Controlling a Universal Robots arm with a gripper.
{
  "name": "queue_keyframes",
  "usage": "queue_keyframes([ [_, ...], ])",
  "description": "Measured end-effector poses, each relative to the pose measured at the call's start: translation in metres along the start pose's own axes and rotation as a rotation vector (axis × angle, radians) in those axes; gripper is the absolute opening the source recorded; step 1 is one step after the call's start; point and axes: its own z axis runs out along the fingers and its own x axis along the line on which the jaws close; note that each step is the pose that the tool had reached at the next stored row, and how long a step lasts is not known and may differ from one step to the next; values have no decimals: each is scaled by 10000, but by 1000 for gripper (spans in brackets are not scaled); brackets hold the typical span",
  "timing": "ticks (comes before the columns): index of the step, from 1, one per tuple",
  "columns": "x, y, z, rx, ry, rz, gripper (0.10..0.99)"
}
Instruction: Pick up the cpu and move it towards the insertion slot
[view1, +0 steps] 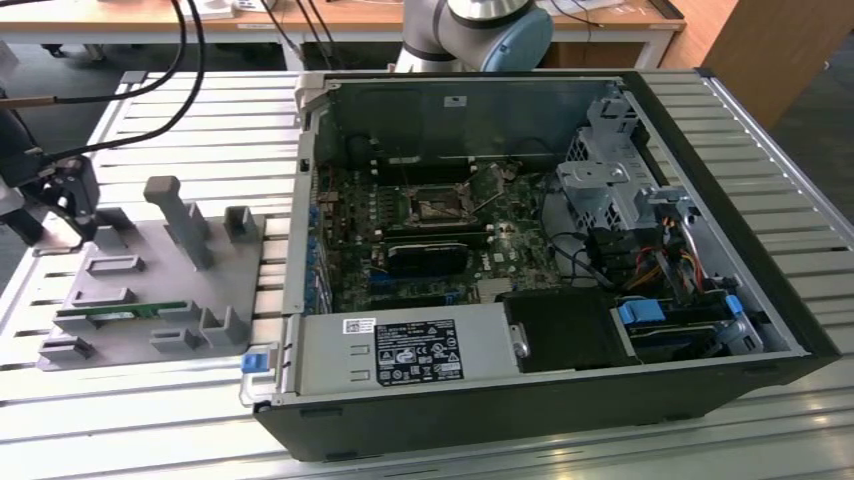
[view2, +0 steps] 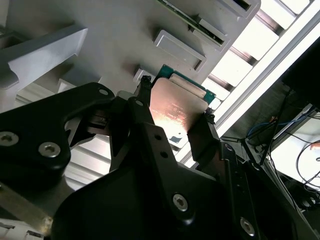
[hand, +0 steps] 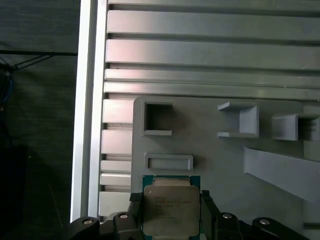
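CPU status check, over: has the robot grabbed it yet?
The tool shut on the cpu. Held at the grey tray, well short of the insertion slot in the open case. Nothing seen blocking.

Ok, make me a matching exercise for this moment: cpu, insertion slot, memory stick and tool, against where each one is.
Things:
1. cpu
2. insertion slot
3. memory stick
4. tool

Places:
A. on the board inside the open computer case
B. lying in the gray holder plate
C. at the exterior view's far left, over the gray plate's edge
D. gripped between two black fingers

Pairs: 1-D, 2-A, 3-B, 4-C
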Motion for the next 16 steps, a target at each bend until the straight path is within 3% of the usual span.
queue_keyframes([
  [16, 0, 5, -118, -1, -1, 0, 541],
])
